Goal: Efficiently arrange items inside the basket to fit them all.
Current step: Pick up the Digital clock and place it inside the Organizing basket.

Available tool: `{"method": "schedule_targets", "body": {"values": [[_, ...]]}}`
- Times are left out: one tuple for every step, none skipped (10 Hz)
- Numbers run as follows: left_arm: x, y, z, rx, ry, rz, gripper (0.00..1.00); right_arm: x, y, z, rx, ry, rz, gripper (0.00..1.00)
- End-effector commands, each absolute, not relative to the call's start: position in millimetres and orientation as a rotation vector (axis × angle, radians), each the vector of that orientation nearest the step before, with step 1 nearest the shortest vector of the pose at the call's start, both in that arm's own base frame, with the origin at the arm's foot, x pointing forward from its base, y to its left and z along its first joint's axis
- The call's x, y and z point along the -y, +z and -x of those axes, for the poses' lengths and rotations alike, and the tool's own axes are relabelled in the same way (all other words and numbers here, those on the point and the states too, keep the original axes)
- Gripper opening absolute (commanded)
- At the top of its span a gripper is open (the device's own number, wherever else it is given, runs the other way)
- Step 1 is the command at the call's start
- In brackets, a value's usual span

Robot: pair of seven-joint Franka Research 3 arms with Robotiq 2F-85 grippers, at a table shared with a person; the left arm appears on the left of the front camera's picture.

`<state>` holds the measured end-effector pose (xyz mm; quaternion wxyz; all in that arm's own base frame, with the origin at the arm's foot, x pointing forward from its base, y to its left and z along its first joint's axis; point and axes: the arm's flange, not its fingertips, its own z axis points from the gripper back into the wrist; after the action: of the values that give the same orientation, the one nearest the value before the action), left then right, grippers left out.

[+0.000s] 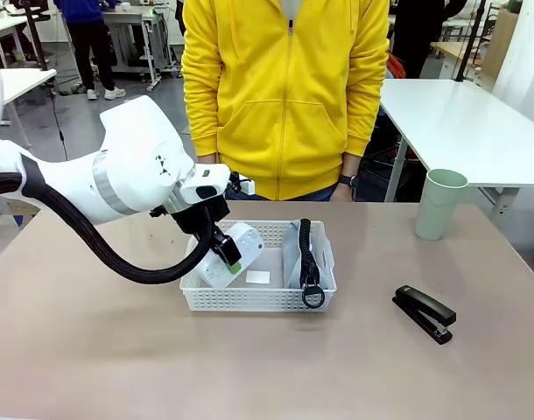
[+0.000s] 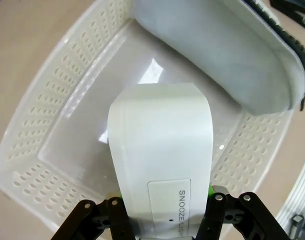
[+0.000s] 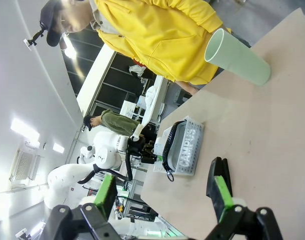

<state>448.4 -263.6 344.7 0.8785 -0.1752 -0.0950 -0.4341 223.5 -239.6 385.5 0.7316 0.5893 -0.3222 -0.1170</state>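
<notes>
Left tool (image 1: pixel 225 248) pinches the smooth white box (image 2: pixel 160 165) — rounded corners — tilted into the perforated plastic basket (image 1: pixel 258 303); right tool (image 3: pixel 162 188) spread.

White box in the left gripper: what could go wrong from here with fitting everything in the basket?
1. The left gripper holds the white box tilted over the basket; released like this, it may land askew against the wall.
2. The pouch stands on edge along the other side and could tip into the free floor.
3. The stapler and cup wait on the table; a flat box may leave them little room.
</notes>
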Motion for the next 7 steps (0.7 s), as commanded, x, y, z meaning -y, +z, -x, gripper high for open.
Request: {"method": "schedule_targets", "body": {"values": [[270.3, 335.7, -457.5, 0.184, -0.964, 0.349, 0.52, 239.6, 389.5, -224.2, 0.718, -0.258, -1.305, 1.00], [271.9, 333.3, -457.5, 0.184, -0.968, 0.337, 0.52, 239.6, 389.5, -224.2, 0.718, -0.258, -1.305, 1.00], [272.4, 331.9, -458.3, 0.185, -0.967, 0.330, 0.52, 239.6, 389.5, -224.2, 0.718, -0.258, -1.305, 1.00], [271.8, 329.3, -459.4, 0.174, -0.962, 0.325, 0.52, 239.6, 389.5, -224.2, 0.718, -0.258, -1.305, 1.00], [271.5, 329.4, -459.5, 0.178, -0.961, 0.323, 0.52, 239.6, 389.5, -224.2, 0.718, -0.258, -1.305, 1.00], [271.4, 328.6, -460.0, 0.168, -0.960, 0.326, 0.52, 239.6, 389.5, -224.2, 0.718, -0.258, -1.305, 1.00], [271.5, 328.5, -460.3, 0.163, -0.955, 0.324, 0.91, 239.6, 389.5, -224.2, 0.718, -0.258, -1.305, 1.00]]}}
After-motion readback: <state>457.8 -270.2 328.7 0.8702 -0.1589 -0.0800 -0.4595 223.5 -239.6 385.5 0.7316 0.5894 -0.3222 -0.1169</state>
